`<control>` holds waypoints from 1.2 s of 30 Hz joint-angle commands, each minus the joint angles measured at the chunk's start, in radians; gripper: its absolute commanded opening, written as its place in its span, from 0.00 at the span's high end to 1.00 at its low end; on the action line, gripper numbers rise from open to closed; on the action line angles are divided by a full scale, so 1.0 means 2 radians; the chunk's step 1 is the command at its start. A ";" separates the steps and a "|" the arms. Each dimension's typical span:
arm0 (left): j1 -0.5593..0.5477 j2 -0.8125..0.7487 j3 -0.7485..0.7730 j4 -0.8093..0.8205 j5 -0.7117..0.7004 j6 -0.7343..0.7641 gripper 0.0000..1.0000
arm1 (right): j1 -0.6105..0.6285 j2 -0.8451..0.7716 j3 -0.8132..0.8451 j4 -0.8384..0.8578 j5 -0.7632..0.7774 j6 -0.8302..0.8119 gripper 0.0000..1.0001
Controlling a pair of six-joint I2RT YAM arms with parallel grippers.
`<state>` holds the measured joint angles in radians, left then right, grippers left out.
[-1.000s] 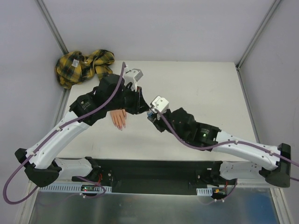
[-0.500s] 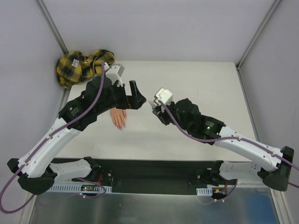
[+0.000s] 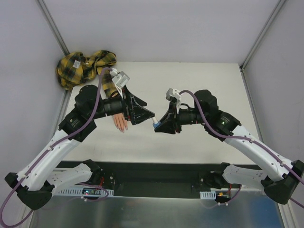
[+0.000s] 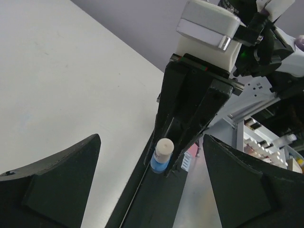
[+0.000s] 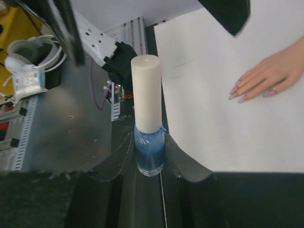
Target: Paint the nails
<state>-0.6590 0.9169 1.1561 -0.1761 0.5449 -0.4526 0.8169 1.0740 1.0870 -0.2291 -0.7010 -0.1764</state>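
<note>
My right gripper (image 5: 149, 159) is shut on a small blue bottle (image 5: 148, 148) with a tall white cap (image 5: 146, 90), held above the table. In the top view the bottle (image 3: 156, 125) points left at my left gripper (image 3: 148, 115). The left gripper (image 4: 151, 142) is open, its fingers (image 4: 71, 171) spread wide on both sides of the capped bottle (image 4: 161, 156) without touching it. The flesh-coloured mannequin hand (image 3: 120, 122) lies flat on the table below the left wrist. Its pinkish nails (image 5: 237, 92) show in the right wrist view, fingers pointing to the near edge.
The yellow-black plaid sleeve (image 3: 85, 66) is bunched at the table's far left corner. A black strip and metal rail (image 3: 152, 178) run along the near edge between the arm bases. Grey walls (image 3: 156, 28) close in the table.
My left gripper has opened wide and turned to face right. The right gripper has swung round to point the bottle's cap at it. The hand has not moved.
</note>
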 commanded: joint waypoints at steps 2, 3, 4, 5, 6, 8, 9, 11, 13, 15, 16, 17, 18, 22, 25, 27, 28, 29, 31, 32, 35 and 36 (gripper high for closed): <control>0.005 0.014 -0.008 0.083 0.105 -0.008 0.16 | -0.007 -0.013 0.024 0.059 -0.087 0.038 1.00; 0.005 0.015 -0.010 0.086 0.114 -0.011 0.18 | -0.007 -0.012 0.024 0.060 -0.085 0.038 1.00; 0.005 0.018 -0.010 0.100 0.129 -0.018 0.24 | -0.007 -0.011 0.023 0.063 -0.084 0.039 1.00; 0.005 0.019 -0.010 0.103 0.135 -0.021 0.26 | -0.007 -0.010 0.022 0.070 -0.084 0.042 1.00; 0.005 0.021 -0.010 0.106 0.138 -0.021 0.28 | -0.007 -0.010 0.021 0.074 -0.083 0.044 1.00; 0.005 0.022 -0.010 0.106 0.144 -0.022 0.36 | -0.009 -0.008 0.021 0.085 -0.080 0.050 1.00; 0.005 0.023 -0.010 0.106 0.146 -0.021 0.40 | -0.009 -0.007 0.021 0.088 -0.079 0.051 1.00; 0.005 0.026 -0.009 0.106 0.152 -0.022 0.47 | -0.011 -0.005 0.021 0.095 -0.073 0.054 1.00; 0.005 0.032 -0.008 0.106 0.159 -0.025 0.48 | -0.014 -0.002 0.021 0.103 -0.071 0.058 1.00; 0.005 0.038 -0.006 0.106 0.161 -0.026 0.48 | -0.013 0.000 0.023 0.107 -0.072 0.061 1.00; 0.005 0.038 -0.006 0.106 0.162 -0.025 0.49 | -0.013 0.001 0.023 0.109 -0.071 0.061 1.00; 0.005 0.039 -0.003 0.106 0.163 -0.025 0.53 | -0.014 0.002 0.024 0.109 -0.070 0.061 1.00; 0.005 0.043 -0.001 0.106 0.164 -0.025 0.58 | -0.015 0.002 0.025 0.109 -0.066 0.061 1.00; 0.005 0.055 0.016 0.066 0.136 -0.018 1.00 | -0.013 -0.005 0.019 0.103 0.003 0.058 1.00; 0.004 0.062 0.045 -0.031 -0.024 -0.022 1.00 | 0.044 -0.015 0.034 0.021 0.289 0.014 1.00; 0.000 0.055 0.047 -0.072 -0.167 -0.049 1.00 | 0.146 -0.010 0.040 -0.003 0.595 -0.020 1.00; -0.005 0.052 0.043 -0.082 -0.200 -0.055 1.00 | 0.170 -0.006 0.047 -0.004 0.656 -0.043 0.99; -0.012 0.049 0.042 -0.096 -0.227 -0.060 1.00 | 0.189 -0.002 0.051 -0.006 0.702 -0.051 1.00; -0.041 0.046 0.049 -0.112 -0.303 -0.078 1.00 | 0.218 0.014 0.064 -0.013 0.761 -0.065 1.00; -0.048 0.046 0.053 -0.121 -0.315 -0.087 1.00 | 0.223 0.020 0.065 -0.012 0.770 -0.068 1.00; -0.059 0.047 0.069 -0.135 -0.338 -0.119 1.00 | 0.230 0.030 0.064 0.001 0.752 -0.075 1.00; -0.058 0.047 0.072 -0.139 -0.337 -0.127 1.00 | 0.230 0.032 0.064 0.005 0.722 -0.076 1.00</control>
<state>-0.7826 1.0302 1.2381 -0.3408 0.1287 -0.6212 1.2781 1.1481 1.1656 -0.1989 0.5346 -0.2466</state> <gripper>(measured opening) 0.132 0.252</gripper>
